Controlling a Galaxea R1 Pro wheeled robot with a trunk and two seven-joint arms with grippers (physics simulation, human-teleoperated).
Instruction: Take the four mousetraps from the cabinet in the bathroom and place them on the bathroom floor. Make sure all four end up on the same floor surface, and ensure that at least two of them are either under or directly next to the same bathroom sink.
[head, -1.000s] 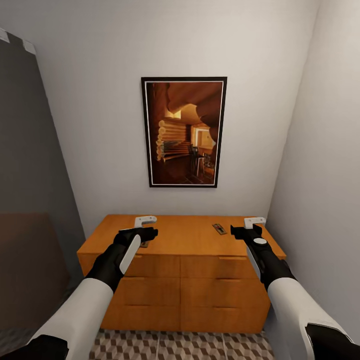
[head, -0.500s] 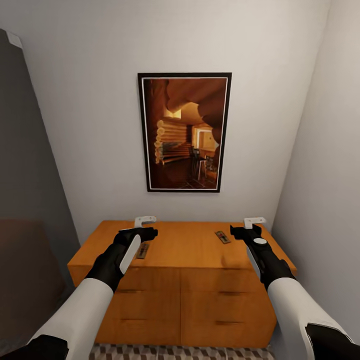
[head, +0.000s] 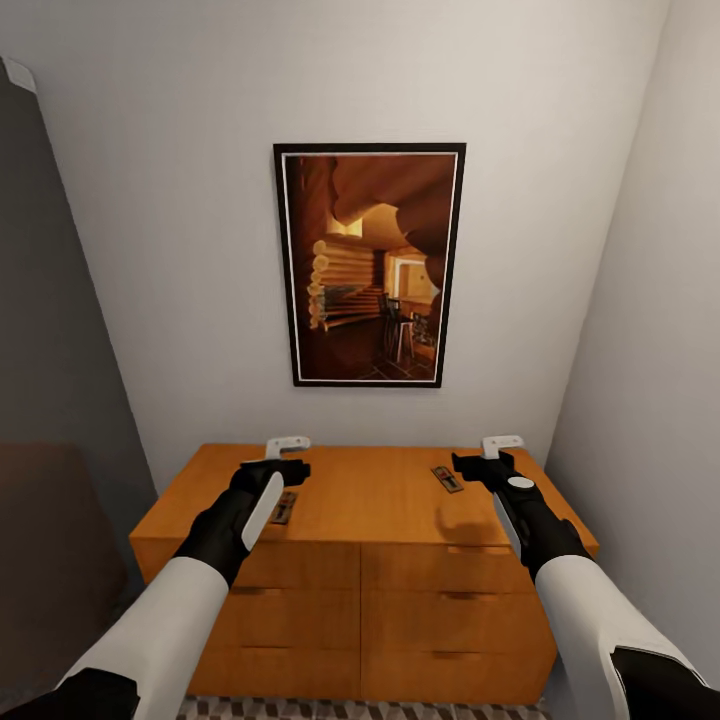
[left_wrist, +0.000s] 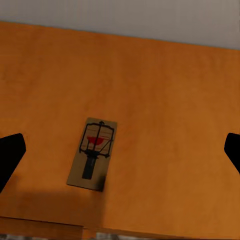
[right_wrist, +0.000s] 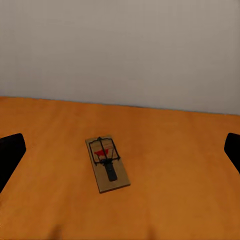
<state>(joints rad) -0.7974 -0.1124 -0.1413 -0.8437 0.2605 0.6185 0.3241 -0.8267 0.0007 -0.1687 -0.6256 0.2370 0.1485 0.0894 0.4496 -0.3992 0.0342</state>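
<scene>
Orange-brown cabinet (head: 360, 500) top is carrying two mousetraps, nothing picked yet. Left mousetrap (head: 284, 507) is lying just beside the left gripper (head: 283, 458), on the near side of it, partly hidden by that arm in head view; in left wrist view the same trap (left_wrist: 93, 153) is sitting between the two dark fingertips but offset toward one side. Right mousetrap (head: 447, 479) is lying just left of the right gripper (head: 487, 455); right wrist view is showing it (right_wrist: 107, 164) roughly centred between the tips. Both grippers are hovering w/ jaws spread wide, holding nothing. Long axis of each trap is running approx near-to-far, the right one slightly skewed, so fingers would be closing across the short width. Each arm is lined up on its own trap; right looks better centred IMO. Next move prob a straight descent. Other two traps: can't tell where. Wall picture (head: 369, 265) is hanging above the cabinet.
</scene>
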